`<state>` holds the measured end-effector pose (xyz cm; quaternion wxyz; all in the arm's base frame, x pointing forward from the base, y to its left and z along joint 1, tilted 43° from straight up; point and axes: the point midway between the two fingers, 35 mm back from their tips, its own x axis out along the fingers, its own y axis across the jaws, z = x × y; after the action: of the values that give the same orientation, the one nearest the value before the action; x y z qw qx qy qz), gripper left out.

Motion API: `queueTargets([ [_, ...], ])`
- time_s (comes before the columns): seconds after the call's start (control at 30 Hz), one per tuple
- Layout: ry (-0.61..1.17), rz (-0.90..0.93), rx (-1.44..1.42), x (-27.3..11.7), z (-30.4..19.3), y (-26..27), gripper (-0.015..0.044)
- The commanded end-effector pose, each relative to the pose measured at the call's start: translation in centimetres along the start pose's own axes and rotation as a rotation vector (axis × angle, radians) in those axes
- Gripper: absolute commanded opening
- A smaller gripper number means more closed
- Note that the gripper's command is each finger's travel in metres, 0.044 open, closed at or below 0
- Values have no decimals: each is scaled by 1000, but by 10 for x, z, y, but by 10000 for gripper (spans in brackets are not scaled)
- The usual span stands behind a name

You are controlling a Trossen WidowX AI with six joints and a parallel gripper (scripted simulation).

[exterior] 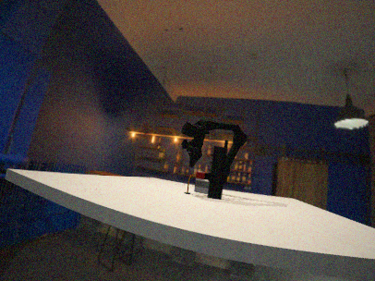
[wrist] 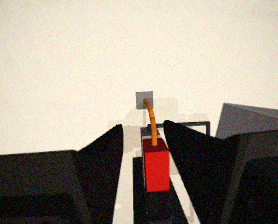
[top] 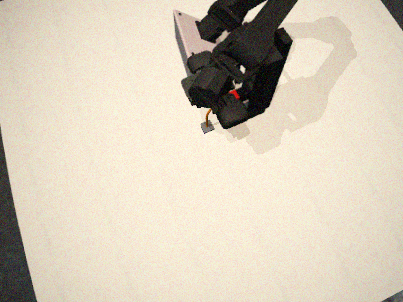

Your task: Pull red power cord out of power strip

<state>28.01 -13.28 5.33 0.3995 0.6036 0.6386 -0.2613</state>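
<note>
The red plug point(top: 234, 94) point(exterior: 200, 175) point(wrist: 157, 170) sits against the side of the upright black power strip point(top: 274, 77) point(exterior: 217, 176), on a grey block. Its orange cord point(top: 208, 114) point(exterior: 188, 182) point(wrist: 153, 122) bends down to a small grey square on the table. My gripper point(exterior: 192, 165) point(wrist: 143, 127) is partly open and points down close above the plug. In the wrist view the plug and cord show between the two spread fingers, with a gap on each side. Nothing is gripped. In the top view the hand hides the fingertips and most of the plug.
A grey box with a pinkish top point(top: 191, 35) point(wrist: 250, 122) stands beside the strip, partly behind the arm. A thin dark frame point(wrist: 209, 131) lies near the cord, on the box's side. The white table point(top: 149, 202) point(exterior: 139, 201) carries all of these.
</note>
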Motion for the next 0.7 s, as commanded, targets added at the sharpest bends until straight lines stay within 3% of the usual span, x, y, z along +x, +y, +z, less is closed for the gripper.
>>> queueTargets([
  [0.0,132,3,23,19,-3,-14,160],
  [0.67,133,3,24,17,-21,-13,160],
])
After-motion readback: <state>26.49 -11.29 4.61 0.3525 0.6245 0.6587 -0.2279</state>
